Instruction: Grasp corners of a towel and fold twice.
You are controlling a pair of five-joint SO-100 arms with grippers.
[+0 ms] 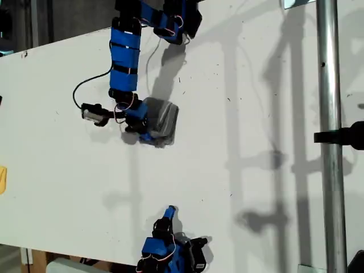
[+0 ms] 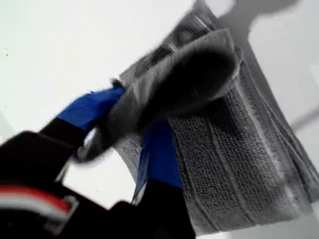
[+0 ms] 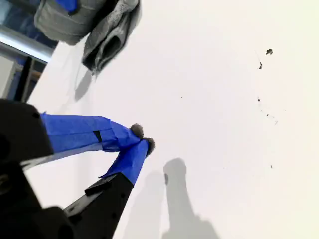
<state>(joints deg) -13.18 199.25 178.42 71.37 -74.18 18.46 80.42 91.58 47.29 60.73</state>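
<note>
First pincer [image 2: 132, 137]: pinching a fold of the towel [image 2: 239, 149].
Second pincer [image 3: 142, 139]: tips pressed together, holding nothing.
Towel: bunched on the white desk [image 1: 244, 114], near the exterior view's middle.
Room: bare desk between both pincers.

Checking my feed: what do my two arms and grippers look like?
Both arms are blue segments with black joints and thin loose wiring. My first gripper and my second gripper have blue tape-wrapped fingers on black bodies; the first shows a red-and-white stripe.
</note>
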